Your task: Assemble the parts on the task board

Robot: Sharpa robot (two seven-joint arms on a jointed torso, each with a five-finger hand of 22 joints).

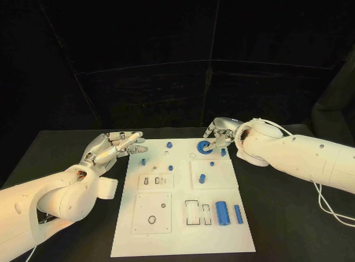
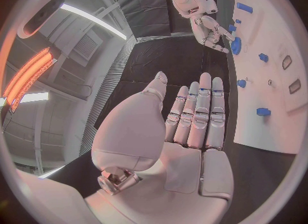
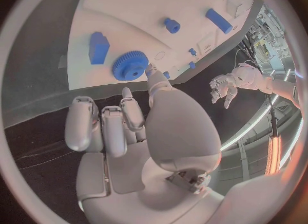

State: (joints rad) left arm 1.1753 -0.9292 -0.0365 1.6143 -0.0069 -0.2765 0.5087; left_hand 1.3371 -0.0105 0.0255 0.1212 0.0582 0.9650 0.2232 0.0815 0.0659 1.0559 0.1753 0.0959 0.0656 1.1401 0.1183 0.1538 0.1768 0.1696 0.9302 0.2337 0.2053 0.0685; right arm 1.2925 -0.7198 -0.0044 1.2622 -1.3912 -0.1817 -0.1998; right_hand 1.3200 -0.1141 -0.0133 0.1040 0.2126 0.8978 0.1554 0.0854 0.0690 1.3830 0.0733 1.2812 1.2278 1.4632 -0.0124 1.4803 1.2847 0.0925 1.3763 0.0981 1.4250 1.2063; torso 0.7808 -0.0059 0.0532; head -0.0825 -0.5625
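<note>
Right robot hand (image 1: pixel 220 131), fingers curled and holding nothing, just beside blue gear (image 1: pixel 203 146) on task board (image 1: pixel 185 240): pinch by rim, lift straight. Left robot hand (image 1: pixel 114 146) spread, idle.

A black table (image 1: pixel 287 218) is being seen from above, and the white task board (image 1: pixel 181 243) is being carried flat on its middle, lengthwise away from the robot. A thin white cable (image 1: pixel 335 210) is being trailed across the tabletop to the board's right.
</note>
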